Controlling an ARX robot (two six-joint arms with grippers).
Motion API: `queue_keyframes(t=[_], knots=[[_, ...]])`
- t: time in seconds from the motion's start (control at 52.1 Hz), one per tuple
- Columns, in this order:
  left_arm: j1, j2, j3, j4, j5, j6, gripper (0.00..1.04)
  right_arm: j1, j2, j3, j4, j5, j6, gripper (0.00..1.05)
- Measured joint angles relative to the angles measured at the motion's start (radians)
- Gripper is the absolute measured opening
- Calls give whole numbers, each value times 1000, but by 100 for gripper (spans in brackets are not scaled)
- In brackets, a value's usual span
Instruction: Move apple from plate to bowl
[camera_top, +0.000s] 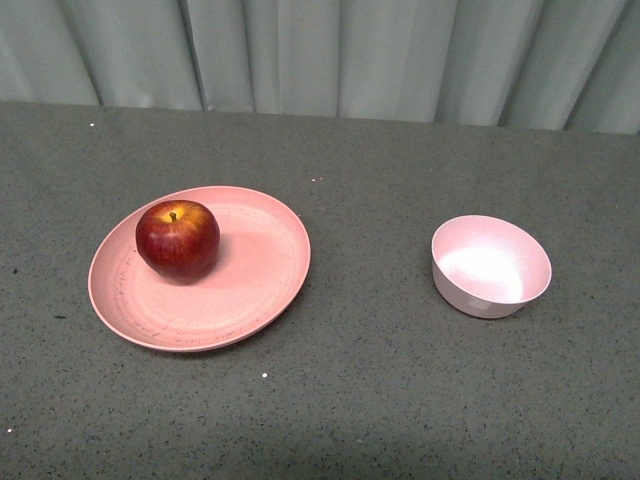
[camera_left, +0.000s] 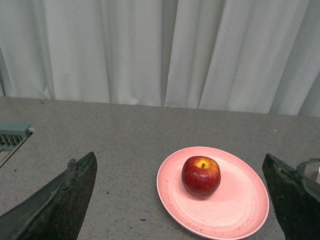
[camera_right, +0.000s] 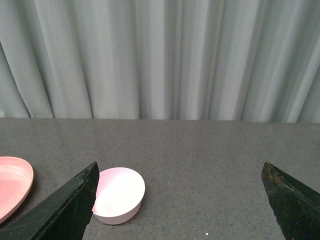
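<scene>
pale curtains (camera_top: 300, 50) hang behind the grey speckled table (camera_top: 380, 400). my left gripper (camera_left: 178, 156) hovers with jaws wide apart, gripping nothing — the apple (camera_left: 201, 176) sits ahead, between my two fingers, stem up on the plate (camera_left: 240, 205). my right gripper (camera_right: 179, 165) is spread wide too — the bowl (camera_right: 119, 194) lies ahead, just beside one finger.

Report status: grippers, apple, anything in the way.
Left gripper open, empty. Right gripper open, empty. Apple on plate, untouched; bowl empty. Nothing between plate and bowl.
</scene>
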Motion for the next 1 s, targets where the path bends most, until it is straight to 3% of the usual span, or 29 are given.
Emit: queue_keyframes(t=[0.998], knots=[[0,0,0,0,0,0,98,0,0,0,0,0,0,95]])
